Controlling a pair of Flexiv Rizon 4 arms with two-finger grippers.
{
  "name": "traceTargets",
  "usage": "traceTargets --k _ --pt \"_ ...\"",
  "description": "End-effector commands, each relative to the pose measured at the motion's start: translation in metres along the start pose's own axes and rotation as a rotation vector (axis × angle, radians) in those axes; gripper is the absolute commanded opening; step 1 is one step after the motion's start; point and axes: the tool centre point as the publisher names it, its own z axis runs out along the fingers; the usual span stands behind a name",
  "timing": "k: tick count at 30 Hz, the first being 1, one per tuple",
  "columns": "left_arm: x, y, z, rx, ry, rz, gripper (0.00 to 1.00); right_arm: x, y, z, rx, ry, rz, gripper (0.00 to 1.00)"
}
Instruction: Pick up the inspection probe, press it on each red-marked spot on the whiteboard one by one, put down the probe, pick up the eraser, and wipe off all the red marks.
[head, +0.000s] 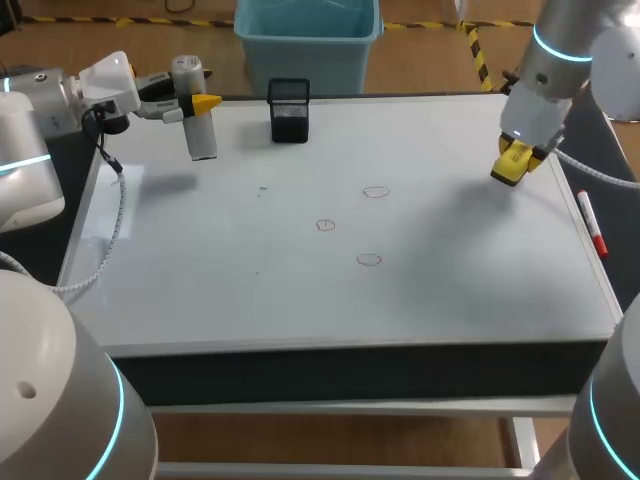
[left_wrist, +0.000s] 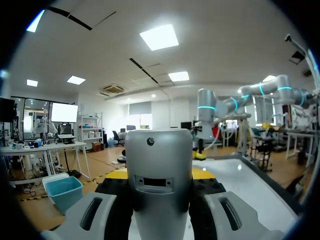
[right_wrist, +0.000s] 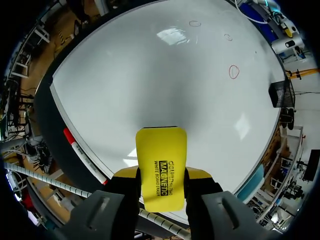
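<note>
Your left end effector (head: 196, 103) grips the probe (head: 203, 138) at the whiteboard's (head: 300, 290) far left corner; your right end effector (head: 516, 160) clamps the eraser (right_wrist: 161, 165) above its right side.

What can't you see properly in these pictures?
- Head view: the red marks are too small to tell whether they are smudged. The black holder is too dark inside to tell what it holds.
- Left wrist view: the probe fills the middle, hiding all the red marks.
- Right wrist view: the eraser's wiping face points away.
</note>
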Motion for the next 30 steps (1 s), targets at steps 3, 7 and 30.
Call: traceTargets --k 3,7,30 --pt "0.0 -0.0005 0.0 0.001 0.0 0.001 0.0 -0.0011 0.0001 -0.0014 -0.01 0.015 0.001 0.0" --pt "0.0 -0.0005 0.0 0.001 0.0 0.001 0.0 -0.0043 0.0011 -0.0032 -0.012 0.013 0.001 0.0" --pt "0.0 -0.0005 0.0 0.001 0.0 0.001 0.0 -0.0097 0.0037 -0.007 -0.022 0.02 -0.006 0.0"
